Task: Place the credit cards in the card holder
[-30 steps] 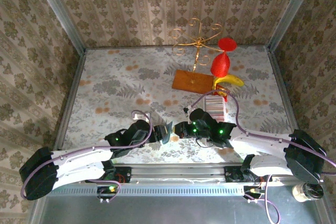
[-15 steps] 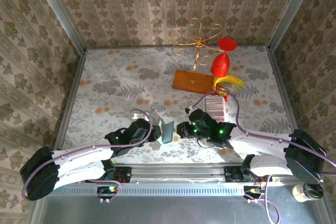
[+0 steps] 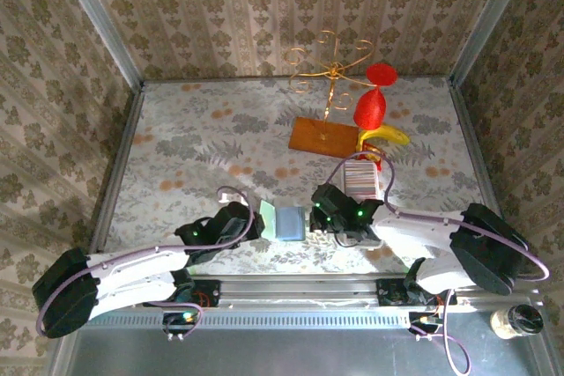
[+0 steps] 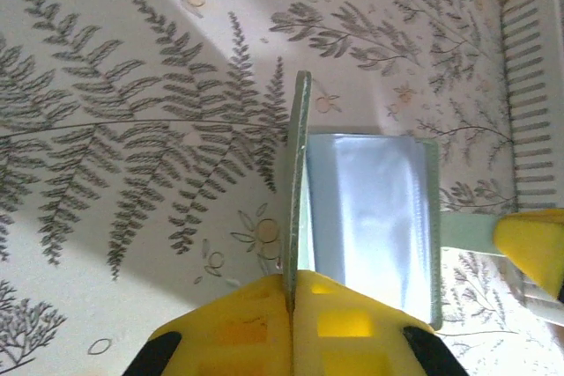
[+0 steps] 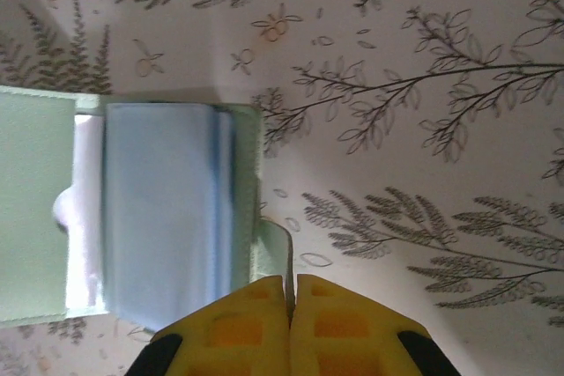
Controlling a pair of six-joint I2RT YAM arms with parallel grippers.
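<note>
Holding-open step: left fingers [image 4: 251, 323] pinch the card holder's [image 3: 288, 221] upright cover [image 4: 301, 165], and right fingers [image 5: 339, 323] pinch its tab [image 5: 275, 251]. It lies spread on the table [image 3: 194, 147] between them. Next, probably, one side releases to fetch credit cards [image 3: 359, 177] from the ribbed tray [image 4: 533, 85] beyond the right fingers.

Top view: from high above and behind the arm bases [image 3: 185, 292], angled down and forward over the whole fern-patterned table [image 3: 194, 129] to the wallpapered back wall [image 3: 264, 15]. Wrist views: steeply downward, very close to the table — one from each side. Shared across all three: the open card holder [image 3: 286, 222] near the front edge.
</note>
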